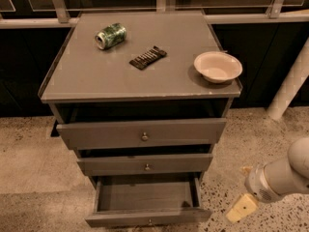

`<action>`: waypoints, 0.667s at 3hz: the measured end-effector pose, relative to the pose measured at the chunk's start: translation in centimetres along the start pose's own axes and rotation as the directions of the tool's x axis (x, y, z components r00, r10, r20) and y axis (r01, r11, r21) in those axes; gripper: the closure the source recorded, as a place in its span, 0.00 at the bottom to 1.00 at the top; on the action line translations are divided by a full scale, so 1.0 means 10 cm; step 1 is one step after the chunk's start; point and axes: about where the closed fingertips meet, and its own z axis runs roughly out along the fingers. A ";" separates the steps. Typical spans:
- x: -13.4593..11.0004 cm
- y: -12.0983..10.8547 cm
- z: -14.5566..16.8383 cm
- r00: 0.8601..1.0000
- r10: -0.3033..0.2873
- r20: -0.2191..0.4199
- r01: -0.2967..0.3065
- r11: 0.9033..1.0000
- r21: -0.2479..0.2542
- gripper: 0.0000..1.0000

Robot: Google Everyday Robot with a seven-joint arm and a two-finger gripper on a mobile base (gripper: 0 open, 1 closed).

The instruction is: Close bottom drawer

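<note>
The bottom drawer point(147, 218) of the grey cabinet is pulled out toward me. Its slim front panel has a tiny round knob point(150, 221), and its inside point(145, 195) holds nothing. My gripper point(244, 188) hangs low at the right of the cabinet, above the floor, to the right of the open drawer's front corner and apart from it. Its cream fingers point(241, 208) are spread, with nothing between them. It touches nothing.
The top drawer point(142, 133) and middle drawer point(145, 164) stand slightly out. On the cabinet top point(87, 81) lie a green can point(110, 36), a dark packet point(147, 57) and a white bowl point(217, 66). A white post point(292, 81) stands at the right on speckled floor.
</note>
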 end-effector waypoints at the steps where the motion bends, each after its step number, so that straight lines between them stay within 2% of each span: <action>1: 0.28 0.01 0.53 0.998 0.069 -0.006 -0.069 0.996 -0.055 0.00; 2: 0.46 0.03 0.97 0.994 0.107 -0.031 -0.110 0.988 -0.105 0.00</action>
